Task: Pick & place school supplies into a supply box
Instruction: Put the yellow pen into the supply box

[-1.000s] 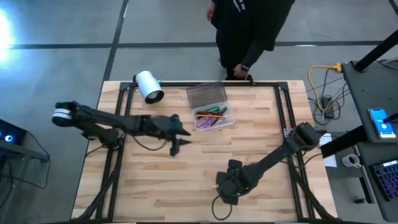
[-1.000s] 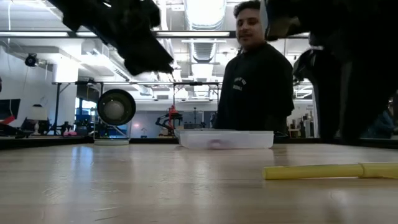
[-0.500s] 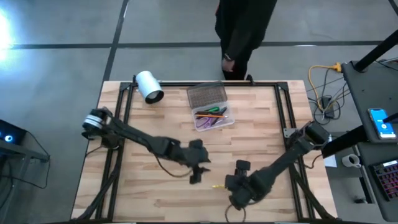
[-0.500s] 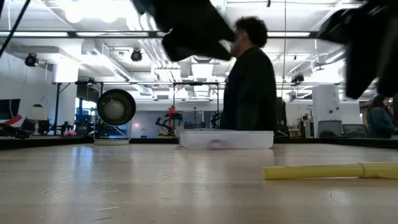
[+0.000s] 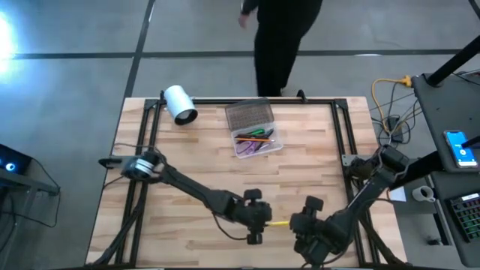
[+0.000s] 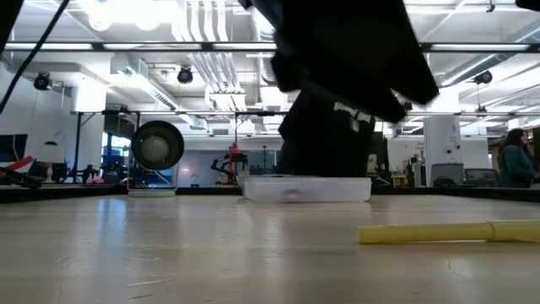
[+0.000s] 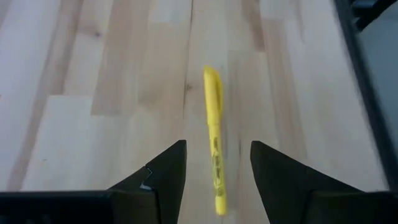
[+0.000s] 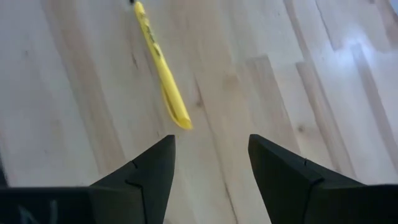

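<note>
A yellow pen [image 5: 280, 223] lies flat on the wood near the table's near edge; the low view shows the pen [image 6: 447, 231] in front of the box and the roll. My left gripper [image 5: 261, 220] is open above the pen's left end, and in its wrist view the pen [image 7: 214, 140] runs forward between my left gripper's [image 7: 217, 147] fingers without touching them. My right gripper [image 5: 305, 221] is open just right of the pen; its wrist view has the pen [image 8: 158, 68] ahead of my right gripper [image 8: 210, 140]. The clear supply box [image 5: 253, 127], grey lid open, holds several pens near the far edge.
A white roll [image 5: 180, 103] lies at the far left corner and also shows in the low view as the roll [image 6: 158, 146]. A person [image 5: 281, 37] in dark clothes stands beyond the far edge. Bare wood stretches between the box and both grippers. A dark arm [image 6: 346, 51] hangs over the low view.
My left gripper has swung from the table's middle toward the near edge and the right, ending over the yellow pen. My right gripper has drawn back toward the right, off the pen. The pen has stayed where it was. The person behind the table has shifted.
</note>
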Controlling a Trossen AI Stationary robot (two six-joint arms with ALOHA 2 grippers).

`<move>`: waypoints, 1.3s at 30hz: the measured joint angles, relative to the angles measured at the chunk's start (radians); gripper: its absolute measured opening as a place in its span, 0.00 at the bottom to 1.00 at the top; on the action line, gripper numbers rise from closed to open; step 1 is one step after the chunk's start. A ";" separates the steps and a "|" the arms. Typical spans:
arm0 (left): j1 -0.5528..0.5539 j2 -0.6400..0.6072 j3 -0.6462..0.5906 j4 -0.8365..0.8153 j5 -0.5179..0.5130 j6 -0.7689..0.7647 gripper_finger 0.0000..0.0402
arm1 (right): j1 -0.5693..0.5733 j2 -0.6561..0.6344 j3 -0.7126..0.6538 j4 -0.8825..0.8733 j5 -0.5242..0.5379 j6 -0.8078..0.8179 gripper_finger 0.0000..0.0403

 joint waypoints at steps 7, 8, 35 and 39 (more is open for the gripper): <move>-0.014 0.160 0.183 -0.105 0.008 -0.001 0.41 | 0.025 -0.007 0.000 -0.051 -0.001 0.042 0.49; -0.014 0.178 0.206 -0.126 0.010 -0.001 0.41 | 0.028 -0.011 0.000 -0.051 0.000 0.049 0.49; 0.008 0.258 0.196 -0.162 0.011 0.074 0.06 | 0.122 -0.017 0.000 -0.110 -0.003 0.266 0.49; 0.010 0.259 0.203 -0.179 0.006 0.084 0.03 | 0.122 -0.017 0.000 -0.110 -0.002 0.267 0.49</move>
